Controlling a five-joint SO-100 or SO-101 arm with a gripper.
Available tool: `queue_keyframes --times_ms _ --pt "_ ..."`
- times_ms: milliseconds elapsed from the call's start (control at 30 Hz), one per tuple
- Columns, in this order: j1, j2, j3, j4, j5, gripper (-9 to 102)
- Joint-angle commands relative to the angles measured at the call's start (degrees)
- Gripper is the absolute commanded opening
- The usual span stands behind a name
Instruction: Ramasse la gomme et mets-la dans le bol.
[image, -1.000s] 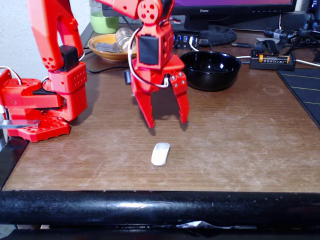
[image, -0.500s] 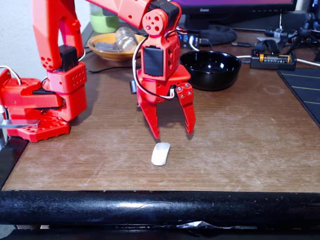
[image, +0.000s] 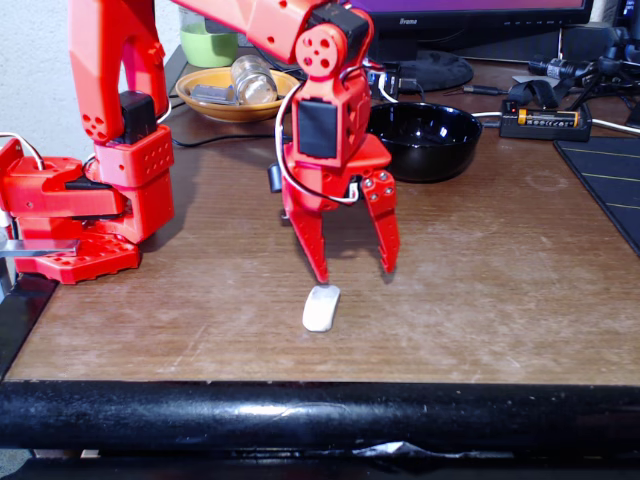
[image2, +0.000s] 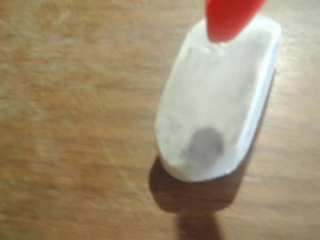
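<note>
One small white gomme (image: 321, 308) is seen lying flat on the brown desk (image: 480, 270), near the front edge and well apart from the bol (image: 422, 140). In the wrist view the gomme (image2: 215, 105) is shown up close, with a grey smudge near one rounded end and one red fingertip (image2: 227, 17) over its far end. The red pincer (image: 354, 275) is held wide, with nothing in it, just above the gomme and a little behind it. The gomme is judged to be light, a bit soft, and not easy to break. Its rubbery skin is likely not slippery, so it can be squeezed gently. It is best taken across its narrow middle, by its two long sides, since it is thin and low on the desk. One black shiny bol is counted at the back of the desk, and one orange dish (image: 222, 98) is seen behind it to the left, with a glass thing (image: 250, 78) lying in it.
</note>
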Motion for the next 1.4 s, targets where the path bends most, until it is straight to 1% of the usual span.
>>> queue_keyframes --times_ms 0,200,700,900,1367 --pt "0.7 6.6 1.0 -0.4 -1.0 24" --pt "1.7 10.5 5.4 -2.2 -2.1 24" --pt "5.4 8.1 9.5 -7.5 -4.7 24" --pt "5.2 7.5 8.9 -6.9 -4.6 24" --pt "4.6 6.4 13.6 -10.8 -5.0 24"
